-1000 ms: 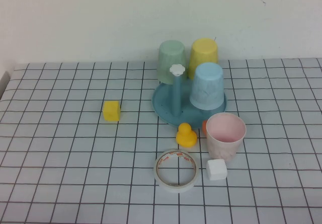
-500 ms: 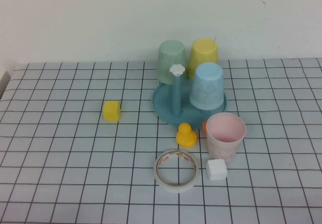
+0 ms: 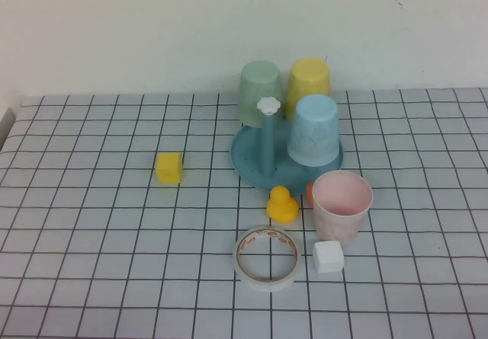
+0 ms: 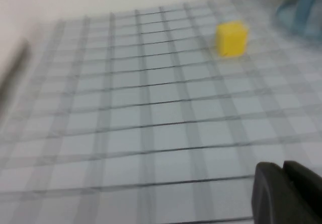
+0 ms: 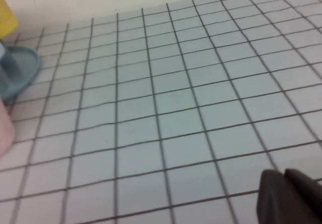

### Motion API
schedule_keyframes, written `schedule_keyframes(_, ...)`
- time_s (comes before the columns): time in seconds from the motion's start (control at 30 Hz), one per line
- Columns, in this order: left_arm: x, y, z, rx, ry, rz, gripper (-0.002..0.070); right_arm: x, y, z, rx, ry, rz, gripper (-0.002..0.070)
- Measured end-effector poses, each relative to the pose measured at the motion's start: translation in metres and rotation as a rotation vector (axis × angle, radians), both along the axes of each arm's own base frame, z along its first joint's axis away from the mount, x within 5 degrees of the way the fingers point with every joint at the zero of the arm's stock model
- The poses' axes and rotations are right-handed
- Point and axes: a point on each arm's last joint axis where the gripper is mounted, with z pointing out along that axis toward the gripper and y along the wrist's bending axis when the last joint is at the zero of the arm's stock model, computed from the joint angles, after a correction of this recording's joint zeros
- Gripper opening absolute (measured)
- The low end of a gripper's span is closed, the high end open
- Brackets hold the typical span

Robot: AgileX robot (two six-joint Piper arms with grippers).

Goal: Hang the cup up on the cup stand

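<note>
Both grippers, left (image 4: 284, 191) and right (image 5: 292, 196), sat closed at lower-right of their wrist frames, holding nothing; reaching the cup (image 3: 342, 205) risked toppling it or knocking duck (image 3: 282, 204) and white cube (image 3: 328, 257) crowding it, below the cup stand (image 3: 284, 158).

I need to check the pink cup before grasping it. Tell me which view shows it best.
The high view: the whole pink cup stands upright, mouth up, in front of the cup stand. The right wrist view catches only a pink blur at its edge; the left wrist view misses it. Both grippers, left and right, are shut, away from it.
</note>
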Motion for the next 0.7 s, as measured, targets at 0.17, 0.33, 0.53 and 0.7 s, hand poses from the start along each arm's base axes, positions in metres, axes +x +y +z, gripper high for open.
schedule_keyframes(0.17, -0.001, -0.011, 0.01, -0.752, 0.057, 0.022, -0.0002, 0.001, 0.008, 0.001, 0.285, -0.036, 0.003, -0.0001)
schedule_keyframes(0.33, 0.001, -0.007, 0.019, -0.985, -0.002, 0.055, -0.0002, 0.001, 0.021, 0.004, 0.773, -0.039, 0.01, -0.0001)
schedule_keyframes(0.53, 0.002, 0.0, 0.026, -1.084, -0.083, 0.103, -0.0002, 0.002, 0.024, 0.008, 0.915, -0.054, 0.023, -0.0001)
schedule_keyframes(0.7, 0.001, -0.001, 0.047, -0.896, -0.153, 0.056, -0.0002, 0.002, 0.022, 0.011, 0.891, -0.098, 0.023, -0.0001)
